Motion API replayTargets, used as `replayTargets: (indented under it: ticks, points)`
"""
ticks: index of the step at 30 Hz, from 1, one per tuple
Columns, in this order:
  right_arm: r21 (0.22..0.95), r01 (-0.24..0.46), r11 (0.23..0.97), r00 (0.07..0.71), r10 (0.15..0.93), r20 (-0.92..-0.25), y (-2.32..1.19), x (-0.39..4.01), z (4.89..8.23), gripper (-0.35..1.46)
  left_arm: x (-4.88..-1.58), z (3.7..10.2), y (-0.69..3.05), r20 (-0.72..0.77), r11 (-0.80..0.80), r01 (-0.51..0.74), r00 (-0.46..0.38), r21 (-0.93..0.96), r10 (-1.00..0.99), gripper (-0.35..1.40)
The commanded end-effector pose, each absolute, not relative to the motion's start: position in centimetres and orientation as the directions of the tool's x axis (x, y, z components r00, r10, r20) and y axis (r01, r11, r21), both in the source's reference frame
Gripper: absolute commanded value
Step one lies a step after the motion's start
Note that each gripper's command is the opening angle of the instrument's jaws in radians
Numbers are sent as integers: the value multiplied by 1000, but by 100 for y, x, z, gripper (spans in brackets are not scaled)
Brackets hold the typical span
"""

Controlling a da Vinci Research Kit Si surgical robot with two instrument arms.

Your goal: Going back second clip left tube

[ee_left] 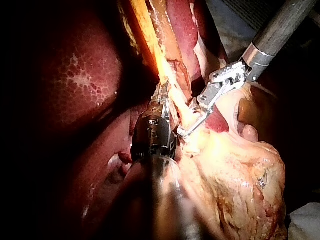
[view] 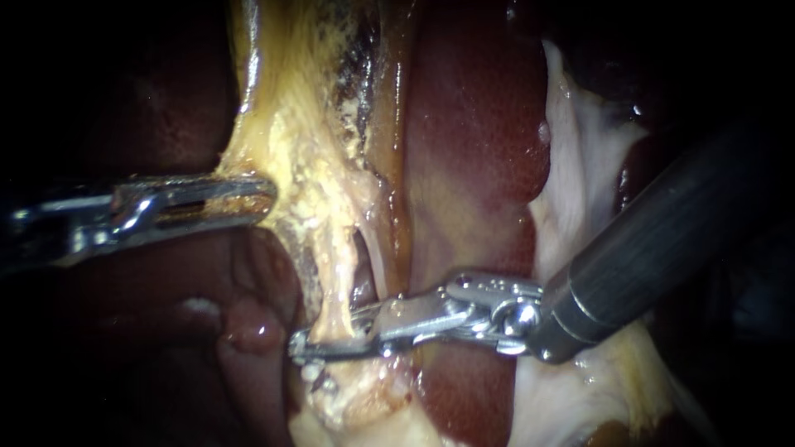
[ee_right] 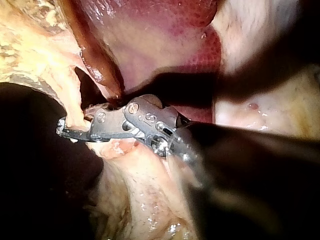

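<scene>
1. Left tube (view: 334,291): yellowish strand near the lower centre of the endoscope view, running down from the yellow fatty tissue (view: 310,157) into the jaws of the right instrument (view: 300,345).
2. Separated from a paler strand (view: 378,263) just to its right by a dark, slit-shaped opening.
3. Right instrument: dark shaft entering from the right edge, metal wrist lying against the liver (view: 476,124), jaws pointing toward the view's left.
4. Jaws close together, pinching the left tube from two sides; strand crossing in front of one jaw and behind the other.
5. Right wrist view, same grip: strand dropping between the two jaws just behind their tips.
6. Left instrument (view: 267,201): entering level from the left edge, higher in the endoscope view than the right instrument and well apart from it.
7. Slotted jaws clamped on the edge of the yellow fatty tissue, with that edge stretched into a peak toward the left.
8. Liver: dark red and smooth, lying to the right of both strands; whitish tissue (view: 584,157) bordering it farther right.
</scene>
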State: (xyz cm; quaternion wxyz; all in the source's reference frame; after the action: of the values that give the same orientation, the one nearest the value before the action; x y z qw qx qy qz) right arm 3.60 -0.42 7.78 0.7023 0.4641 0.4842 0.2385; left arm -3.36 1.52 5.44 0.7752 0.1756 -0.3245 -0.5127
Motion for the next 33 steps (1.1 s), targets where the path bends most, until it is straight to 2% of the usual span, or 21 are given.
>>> replayTargets:
  ticks: [1, 7, 8, 9, 11, 12, 14, 18, 26, 33]
  points:
    - [883, 115, 455, 417, 785, -458, -42, 360, 778, -35, -336, 544, 152, 323, 412, 681, 263, 605, -909, -35]
    - [883, 115, 455, 417, 785, -458, -42, 359, 778, -35, -336, 544, 152, 323, 412, 681, 263, 606, -909, -35]
    - [883, 115, 454, 417, 785, -458, -42, 359, 778, -27, -335, 544, 152, 323, 413, 681, 263, 606, -909, -35]
    - [878, 121, 463, 416, 779, -469, -42, 359, 778, 2, -335, 544, 152, 323, 413, 681, 264, 606, -909, -35]
    - [864, 107, 493, 401, 773, -491, -41, 359, 777, 33, -335, 544, 152, 323, 413, 680, 264, 606, -909, -35]
    - [853, 98, 513, 395, 767, -507, -40, 359, 776, 44, -335, 544, 152, 323, 413, 680, 264, 606, -909, -35]
    - [830, 114, 546, 369, 752, -546, -36, 358, 776, 51, -334, 544, 152, 323, 413, 680, 264, 606, -909, -35]
    - [791, 130, 597, 333, 726, -602, -27, 351, 778, 57, -334, 544, 152, 323, 413, 680, 264, 606, -909, -35]
    - [757, 125, 642, 311, 699, -644, -14, 325, 779, 60, -332, 545, 152, 323, 414, 679, 265, 606, -909, -35]
    - [716, 118, 688, 281, 669, -688, 4, 285, 756, 60, -331, 545, 152, 324, 414, 681, 264, 604, -908, -35]
